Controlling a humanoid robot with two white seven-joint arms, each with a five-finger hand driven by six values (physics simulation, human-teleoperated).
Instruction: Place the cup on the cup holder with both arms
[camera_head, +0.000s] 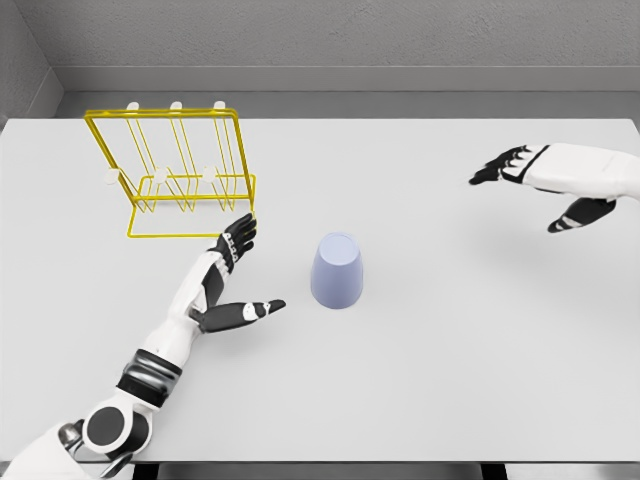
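A pale lavender cup (337, 271) stands upside down near the middle of the white table (450, 360). The yellow wire cup holder (178, 172) with white-tipped pegs stands at the back left. My left hand (236, 275) lies just left of the cup, fingers spread and thumb pointing toward it, a small gap between thumb and cup. My right hand (530, 185) hovers at the far right, well away from the cup, with its fingers spread and holding nothing.
The table's far edge meets a grey wall behind the holder. The near edge of the table runs along the bottom of the view.
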